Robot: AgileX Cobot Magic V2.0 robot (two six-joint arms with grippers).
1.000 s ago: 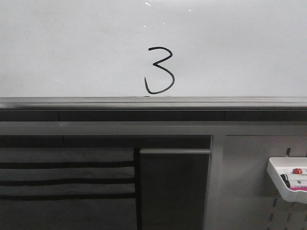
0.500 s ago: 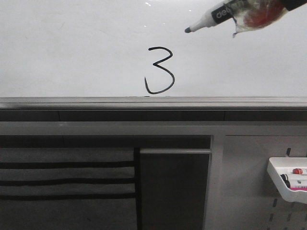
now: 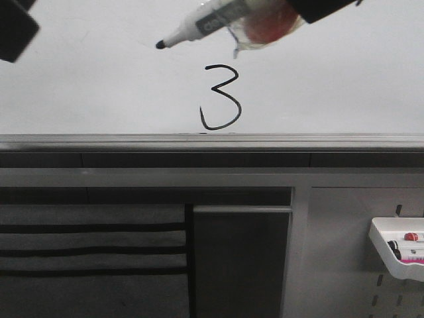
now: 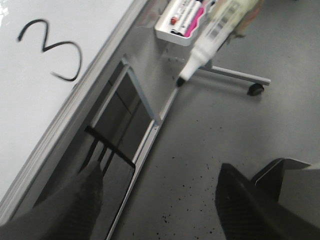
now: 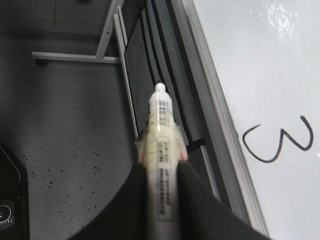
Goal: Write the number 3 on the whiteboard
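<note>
A black number 3 (image 3: 222, 98) stands on the whiteboard (image 3: 99, 86), just above its grey ledge (image 3: 212, 142). My right gripper (image 5: 161, 167) is shut on a white marker (image 3: 212, 21) wrapped in clear tape. It comes in from the top right of the front view. The uncapped black tip (image 3: 160, 45) sits up and to the left of the 3; I cannot tell if it touches the board. A part of my left gripper (image 3: 13, 30) shows at the top left corner. In its wrist view the left gripper (image 4: 160, 210) is open, holding nothing, over the floor.
A white tray (image 3: 397, 248) with several markers hangs on the grey pegboard (image 3: 344, 252) at the lower right. A stand leg with a caster (image 4: 256, 89) rests on the speckled grey floor (image 4: 210, 150) below the board.
The right gripper came in from the upper right with the marker and moved left, its tip now past the 3. The left gripper has appeared at the top left. The 3 is unchanged.
</note>
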